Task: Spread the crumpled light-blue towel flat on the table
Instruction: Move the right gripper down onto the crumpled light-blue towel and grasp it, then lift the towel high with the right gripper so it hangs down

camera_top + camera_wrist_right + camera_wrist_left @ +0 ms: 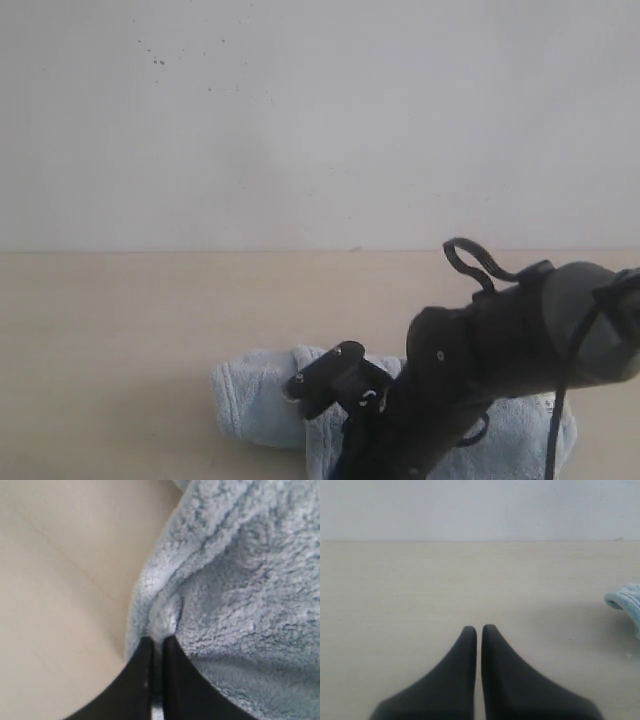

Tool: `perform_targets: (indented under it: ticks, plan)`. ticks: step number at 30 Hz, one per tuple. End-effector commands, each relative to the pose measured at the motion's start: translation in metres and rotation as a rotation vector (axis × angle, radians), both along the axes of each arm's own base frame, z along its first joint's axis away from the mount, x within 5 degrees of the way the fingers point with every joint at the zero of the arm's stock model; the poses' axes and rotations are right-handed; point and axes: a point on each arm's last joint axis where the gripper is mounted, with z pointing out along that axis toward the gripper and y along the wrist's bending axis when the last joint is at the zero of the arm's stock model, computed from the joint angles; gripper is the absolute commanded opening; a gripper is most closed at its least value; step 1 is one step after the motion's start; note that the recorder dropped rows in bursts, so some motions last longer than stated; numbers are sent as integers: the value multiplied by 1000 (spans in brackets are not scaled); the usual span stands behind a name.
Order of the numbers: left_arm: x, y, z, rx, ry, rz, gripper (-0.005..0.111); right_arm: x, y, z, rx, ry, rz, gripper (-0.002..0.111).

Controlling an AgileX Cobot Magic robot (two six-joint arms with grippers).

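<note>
Fluffy light-blue terry towel [240, 580] is pinched at a fold by the black right gripper [159, 645], jaws tight. It lies bunched at six o'clock on the smooth beige table [120, 330]. It looks soft, light and floppy, so grab corners. The black left gripper [479, 630] is pressed together, empty.

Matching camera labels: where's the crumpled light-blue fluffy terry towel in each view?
Exterior: the light-blue fluffy terry towel lies at bottom centre, partly behind the right arm.
Left wrist: only a rolled end of the towel shows at the picture's edge, apart from the shut left gripper.
Right wrist: it fills much of the picture, and the right gripper pinches a fold.
Shared landmark: the smooth pale beige wood-look table.
</note>
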Motion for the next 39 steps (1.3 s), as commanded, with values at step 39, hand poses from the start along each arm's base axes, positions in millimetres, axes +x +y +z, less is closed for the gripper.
perform_targets:
  ticks: [39]
  plan:
    - [0,-1,0,-10,-9,-9,4,-26,-178,284,190,-740,-459,0]
